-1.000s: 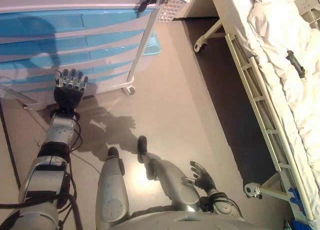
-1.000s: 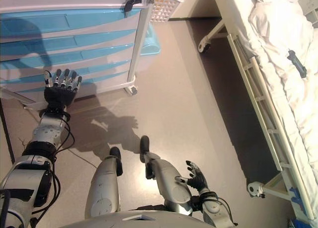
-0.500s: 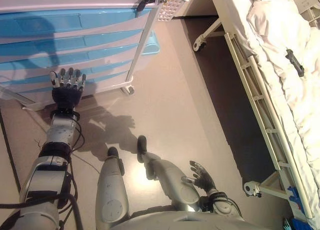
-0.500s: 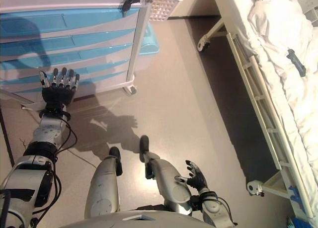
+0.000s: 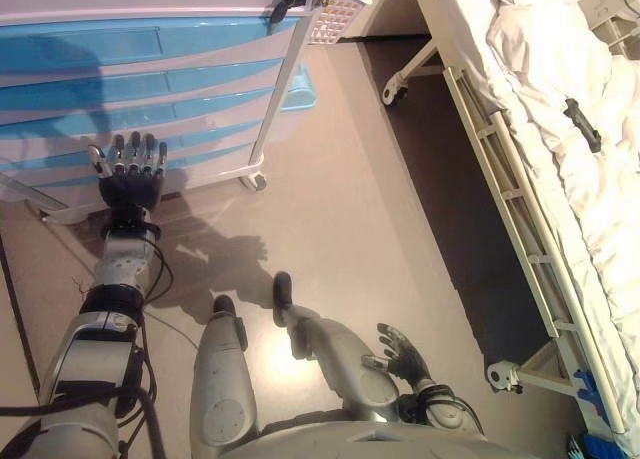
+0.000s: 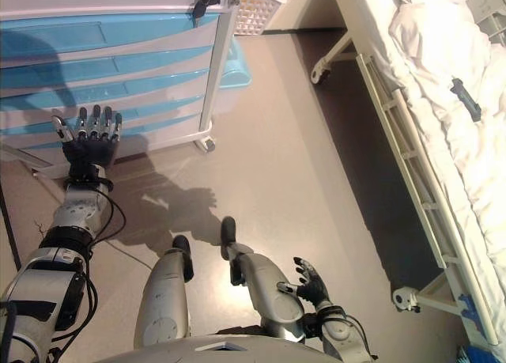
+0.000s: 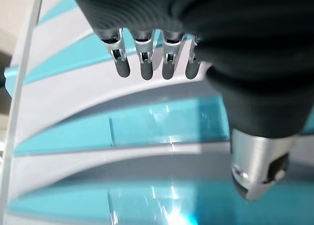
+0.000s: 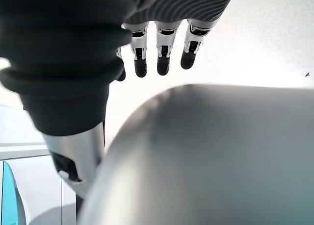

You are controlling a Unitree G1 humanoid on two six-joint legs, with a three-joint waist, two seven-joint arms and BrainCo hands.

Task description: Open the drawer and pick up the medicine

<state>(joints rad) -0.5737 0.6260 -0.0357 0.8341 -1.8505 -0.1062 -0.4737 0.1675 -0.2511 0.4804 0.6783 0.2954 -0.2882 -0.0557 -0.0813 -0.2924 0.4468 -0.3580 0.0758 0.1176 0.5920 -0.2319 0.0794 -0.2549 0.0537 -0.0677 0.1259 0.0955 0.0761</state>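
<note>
Left hand [image 5: 130, 182], fingers straight and empty, near the closed blue drawers [image 5: 140, 89]; right hand [image 6: 310, 285] relaxed, empty, low right.

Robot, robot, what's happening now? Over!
Left hand open, raised before the blue drawers. Right hand open, idle, low. All drawers shut, medicine unseen. Nothing in the way.

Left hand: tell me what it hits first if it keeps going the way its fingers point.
Probably a lower blue drawer front of the white drawer cabinet; the open left hand points straight at it, though the remaining gap is unclear.
</note>
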